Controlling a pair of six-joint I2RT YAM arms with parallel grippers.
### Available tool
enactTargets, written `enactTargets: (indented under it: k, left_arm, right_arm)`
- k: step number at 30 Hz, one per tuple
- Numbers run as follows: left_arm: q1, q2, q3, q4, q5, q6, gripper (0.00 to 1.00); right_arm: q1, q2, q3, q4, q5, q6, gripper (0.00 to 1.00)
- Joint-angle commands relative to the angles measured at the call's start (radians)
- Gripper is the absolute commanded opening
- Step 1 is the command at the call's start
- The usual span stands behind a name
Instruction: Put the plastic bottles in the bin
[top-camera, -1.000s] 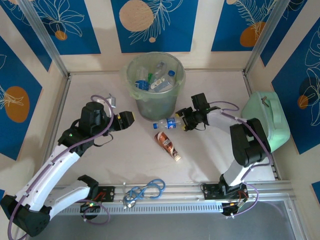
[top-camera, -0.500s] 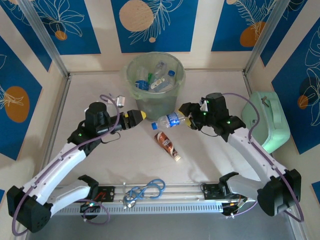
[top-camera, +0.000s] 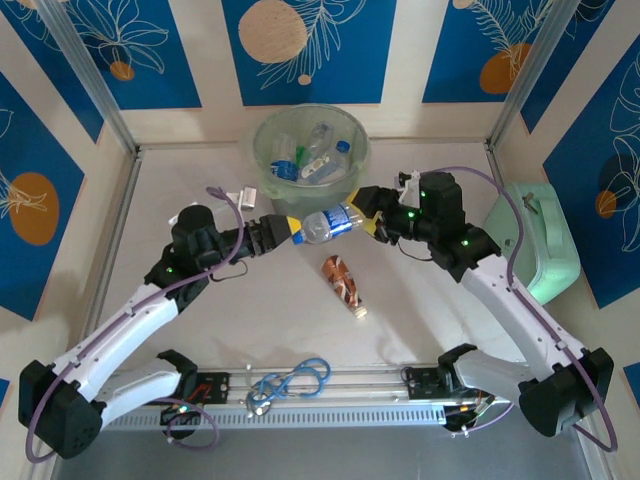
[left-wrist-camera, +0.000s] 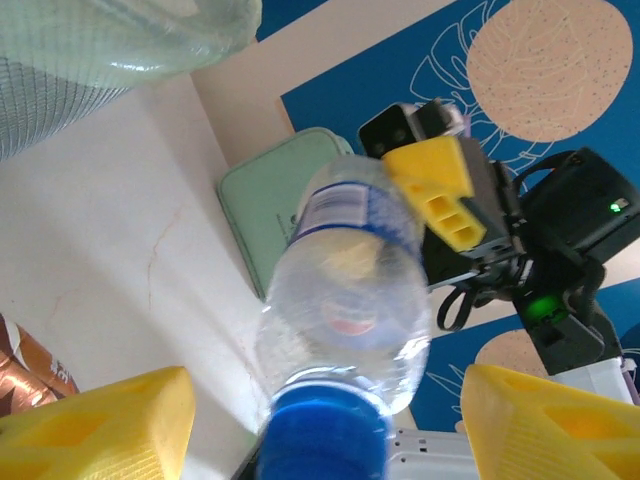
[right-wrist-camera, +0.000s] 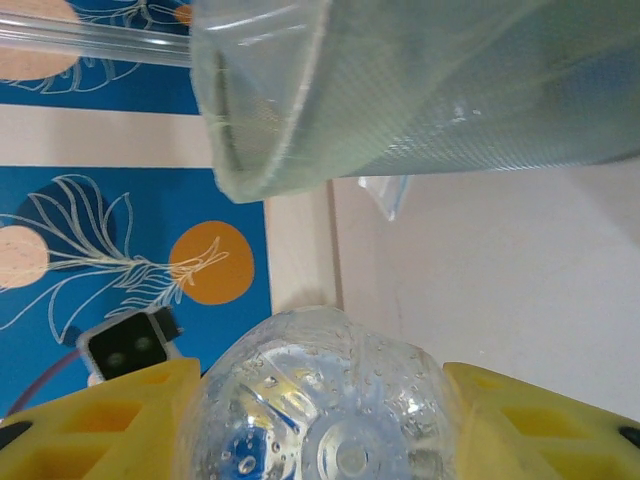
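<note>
- The coiled blue cable (top-camera: 293, 380) lies at 6 o'clock by the near rail and is not part of the job.
- A brown-orange bottle (top-camera: 343, 285) lies flat near the table's middle, white cap towards 5 o'clock, apart from both grippers. Its label is brown and white, and the print is too small to read.
- The clear bottle (top-camera: 325, 224) lies crosswise between the two grippers, just on the near side of the bin.
- The right gripper (top-camera: 368, 210) is clamped on the bottle's base, a finger pressed against each side.
- The left gripper (top-camera: 288, 227) is spread wide around the blue cap, and neither finger touches it.
- The step looks like carrying this bottle to the bin, perhaps with a hand-over. If so, the left fingers should close squarely on the cap or neck before the right lets go. Otherwise they should stay clear while the right lifts the bottle over the rim towards 12 o'clock.
- The bottle's label is a blue-and-white band. A round red, white and blue mark shows through the plastic, but no words are legible.
- The bin (top-camera: 258, 148) stands at 12 o'clock and already holds several bottles.
- A mint-green case (top-camera: 545, 245) sits at 3 o'clock.
</note>
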Motion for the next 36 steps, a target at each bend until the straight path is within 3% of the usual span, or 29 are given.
enactTargets:
  k: [1,5,9,14,16,17,19,21,25,36]
  left_arm:
    - [-0.014,0.004,-0.003,0.047,0.046,-0.015,0.65]
    - [-0.026,0.022,0.0,0.109,0.071,-0.039,0.56]
    - [-0.037,0.043,0.01,0.118,0.075,-0.032,0.38]
    - [-0.037,0.027,0.022,0.095,0.027,-0.001,0.27]
    - [-0.035,0.017,0.036,0.079,-0.009,0.018,0.22]
    - [-0.034,0.012,0.045,0.072,-0.028,0.027,0.21]
    - [-0.029,0.009,0.069,0.068,-0.061,0.043,0.2]
    - [-0.014,0.01,0.116,0.054,-0.095,0.071,0.2]
    - [0.041,0.053,0.257,0.018,-0.154,0.124,0.2]
    - [0.162,0.373,0.609,-0.042,-0.228,0.157,0.18]
  right_arm:
    - [0.013,-0.001,0.038,0.035,-0.026,0.008,0.55]
    - [0.022,0.002,0.041,0.038,-0.017,0.007,0.55]
    - [0.03,0.007,0.044,0.043,-0.012,0.009,0.55]
    - [0.03,0.004,0.05,0.039,-0.009,0.005,0.56]
    - [0.025,0.001,0.066,0.016,-0.005,-0.007,0.63]
    - [0.021,-0.002,0.078,-0.005,0.002,-0.017,0.71]
    - [0.004,-0.01,0.11,-0.071,0.025,-0.047,0.9]
    - [-0.032,-0.02,0.138,-0.145,0.039,-0.071,0.99]
    - [-0.081,-0.046,0.124,-0.163,0.011,-0.081,1.0]
    - [-0.101,-0.136,0.069,-0.218,0.013,-0.097,1.0]
